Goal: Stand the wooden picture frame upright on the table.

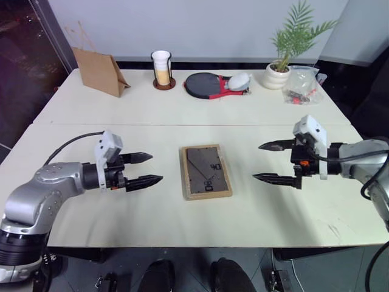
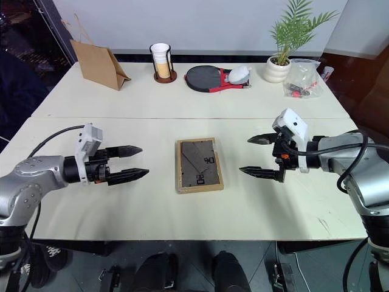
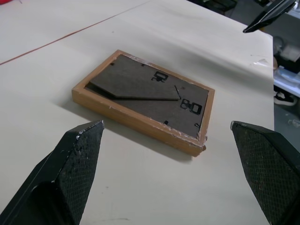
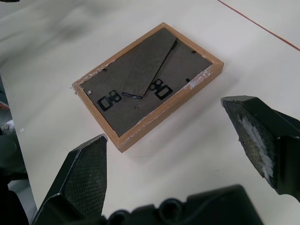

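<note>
Left eye view: wooden picture frame is seen lying flat, back up, on the near section of the table, midway between the two grippers and touched by neither. Its front is hidden against the tabletop. Left gripper is held well above the surface to the frame's left, fingers spread apart, nothing between them. Right gripper is held to the frame's right, fingers likewise spread wide and empty.

Wrist views add what the head views blur: the dark grey back panel, the fold-out stand folded flat against it, small black hanger clips, and chipped white marks along the wood edges. A tip of the other gripper is cut off at the left wrist view's corner.

Beyond the seam, along the far edge, are noted a brown paper bag, a cup in a black holder, a paddle, a potted plant and a clear plastic bag whose contents cannot be made out.
</note>
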You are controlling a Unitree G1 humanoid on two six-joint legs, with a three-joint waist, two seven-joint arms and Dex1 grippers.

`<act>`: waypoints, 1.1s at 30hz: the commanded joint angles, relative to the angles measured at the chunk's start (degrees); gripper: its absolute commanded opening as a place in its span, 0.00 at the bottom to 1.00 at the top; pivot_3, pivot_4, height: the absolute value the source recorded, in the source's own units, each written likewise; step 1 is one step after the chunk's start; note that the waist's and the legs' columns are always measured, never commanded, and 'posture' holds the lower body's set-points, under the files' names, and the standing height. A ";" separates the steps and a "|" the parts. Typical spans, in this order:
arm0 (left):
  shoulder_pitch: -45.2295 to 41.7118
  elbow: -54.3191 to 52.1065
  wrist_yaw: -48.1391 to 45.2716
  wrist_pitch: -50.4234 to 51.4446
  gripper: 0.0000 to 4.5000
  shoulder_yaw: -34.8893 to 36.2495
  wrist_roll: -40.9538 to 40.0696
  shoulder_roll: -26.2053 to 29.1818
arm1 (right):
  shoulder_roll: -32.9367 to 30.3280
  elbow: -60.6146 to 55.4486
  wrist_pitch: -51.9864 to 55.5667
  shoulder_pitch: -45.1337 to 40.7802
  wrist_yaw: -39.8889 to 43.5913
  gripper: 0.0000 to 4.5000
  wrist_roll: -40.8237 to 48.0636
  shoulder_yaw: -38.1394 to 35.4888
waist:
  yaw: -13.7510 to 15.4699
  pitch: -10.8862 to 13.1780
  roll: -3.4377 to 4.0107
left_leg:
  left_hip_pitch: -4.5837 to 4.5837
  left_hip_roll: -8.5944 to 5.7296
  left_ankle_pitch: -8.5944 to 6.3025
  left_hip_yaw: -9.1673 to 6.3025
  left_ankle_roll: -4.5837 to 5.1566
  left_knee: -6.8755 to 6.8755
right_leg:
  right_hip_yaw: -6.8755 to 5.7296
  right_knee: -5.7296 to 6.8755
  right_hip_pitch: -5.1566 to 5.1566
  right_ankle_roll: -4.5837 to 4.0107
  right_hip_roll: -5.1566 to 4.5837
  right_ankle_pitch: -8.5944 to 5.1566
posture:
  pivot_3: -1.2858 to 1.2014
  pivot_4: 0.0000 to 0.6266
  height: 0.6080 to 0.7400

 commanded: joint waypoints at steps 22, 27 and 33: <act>-0.46 -2.03 1.00 0.41 1.00 0.78 -1.39 -0.14 | 1.09 -1.59 -0.24 -0.05 -1.00 1.00 0.60 -0.92 | 0.00 0.00 0.00 | 0.00 0.00 0.00 0.00 0.00 0.01 | 0.00 0.00 0.01 0.00 0.00 0.00 | 0.52 0.24 1.00; -0.79 -2.05 1.02 0.69 1.00 0.55 -1.37 -0.23 | 0.94 -1.82 -0.29 0.37 -1.13 1.00 0.56 -1.02 | 0.01 0.00 0.00 | 0.00 -0.01 0.00 0.00 0.00 0.01 | 0.00 0.00 0.01 0.00 0.00 0.00 | 0.52 0.24 1.00; -1.25 -2.29 0.98 1.57 1.00 -0.50 -1.63 -0.70 | 1.60 -0.82 -1.56 -0.21 -1.56 1.00 -0.73 0.27 | -0.01 0.00 0.00 | 0.00 -0.01 0.00 0.00 0.00 0.01 | 0.00 0.00 0.01 0.00 0.00 0.00 | 0.52 0.24 1.00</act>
